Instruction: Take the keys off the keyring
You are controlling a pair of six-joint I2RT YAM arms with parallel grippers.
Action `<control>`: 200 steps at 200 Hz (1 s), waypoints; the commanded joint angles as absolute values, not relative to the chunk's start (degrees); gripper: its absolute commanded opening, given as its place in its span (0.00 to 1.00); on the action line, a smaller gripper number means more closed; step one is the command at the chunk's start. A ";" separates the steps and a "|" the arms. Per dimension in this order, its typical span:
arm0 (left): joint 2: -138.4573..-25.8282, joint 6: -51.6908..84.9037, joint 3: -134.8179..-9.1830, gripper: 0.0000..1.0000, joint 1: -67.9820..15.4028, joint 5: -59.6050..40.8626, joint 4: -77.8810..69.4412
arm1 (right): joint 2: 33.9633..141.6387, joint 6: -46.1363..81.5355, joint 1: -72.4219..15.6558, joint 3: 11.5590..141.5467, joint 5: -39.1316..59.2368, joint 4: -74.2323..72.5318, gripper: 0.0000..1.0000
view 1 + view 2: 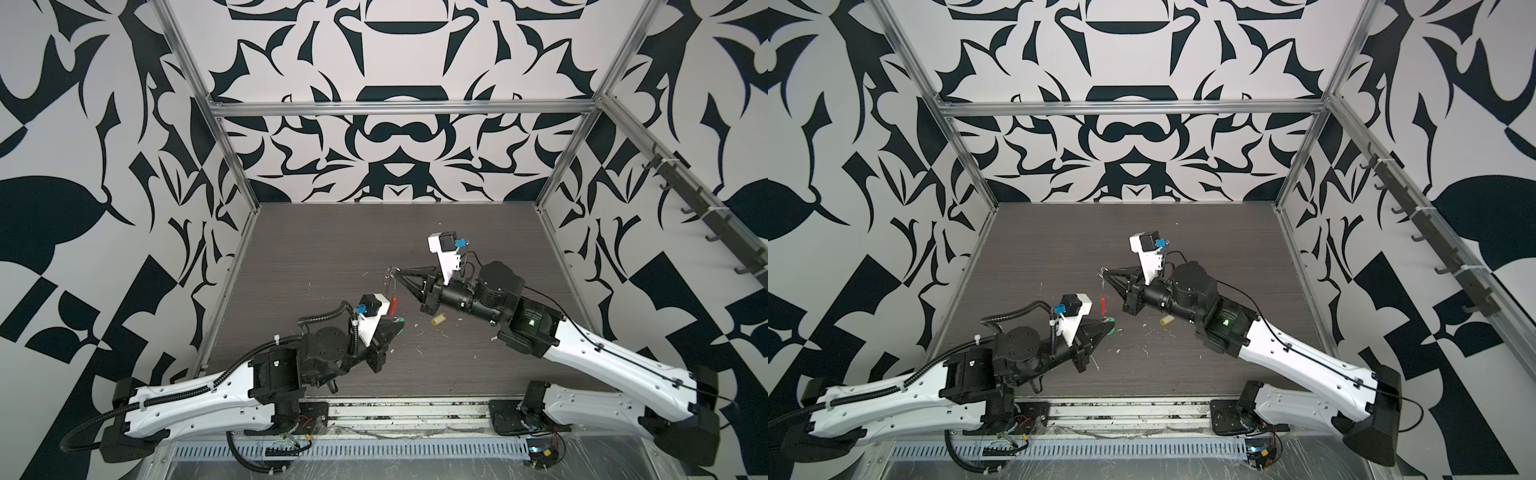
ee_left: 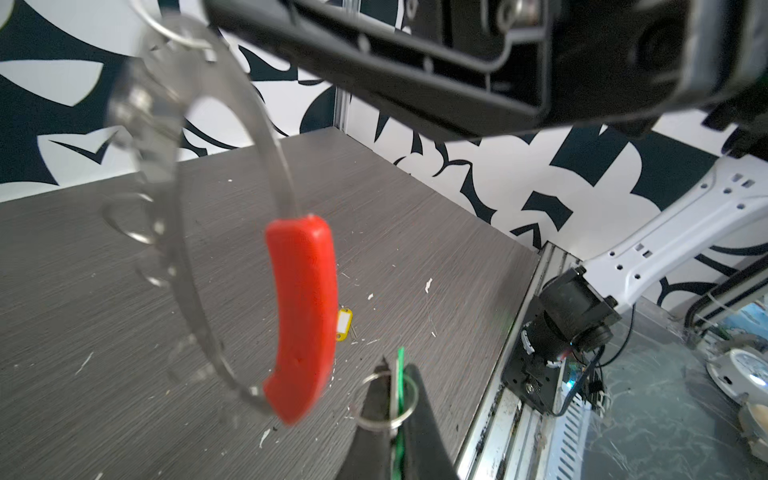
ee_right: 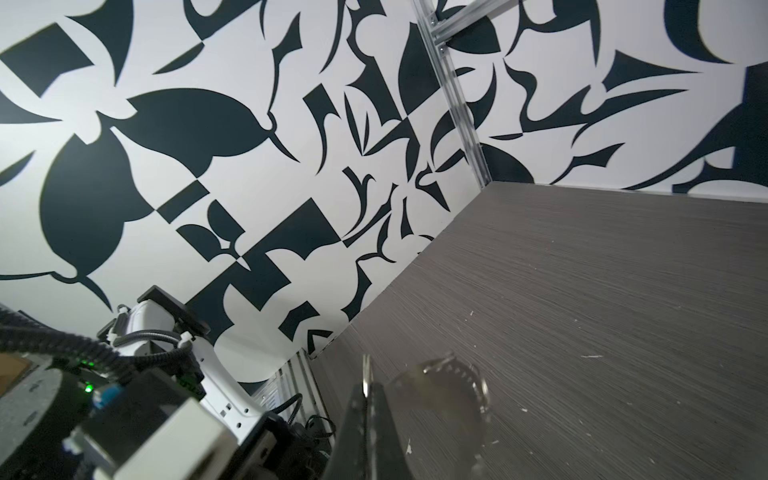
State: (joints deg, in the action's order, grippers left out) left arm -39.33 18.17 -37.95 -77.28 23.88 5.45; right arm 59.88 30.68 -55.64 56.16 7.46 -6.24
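While the keyring [image 2: 301, 316] hangs, scraps [image 2: 428, 284] surround the yellow key [image 2: 344, 324].

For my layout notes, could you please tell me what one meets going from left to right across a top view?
Left arm's wrist camera → green key → yellow key → right arm's green light. The hanging keyring overlaps the green key, so it is left out.

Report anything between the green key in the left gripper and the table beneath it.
Nothing visible does. The keyring hangs beside the green key, not under it; the yellow key lies apart, toward the right arm.
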 commanded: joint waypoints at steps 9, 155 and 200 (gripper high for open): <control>-37.82 20.91 -37.74 0.00 -77.41 29.79 7.39 | 54.80 27.69 -55.72 54.62 -0.03 -3.71 0.00; -52.29 45.18 -16.93 0.00 -36.71 -8.85 -12.98 | 50.18 30.84 -55.77 40.91 -6.94 2.06 0.00; -64.75 51.14 -14.52 0.00 -30.42 -14.86 -23.27 | 52.18 33.56 -55.90 38.33 -4.27 0.62 0.00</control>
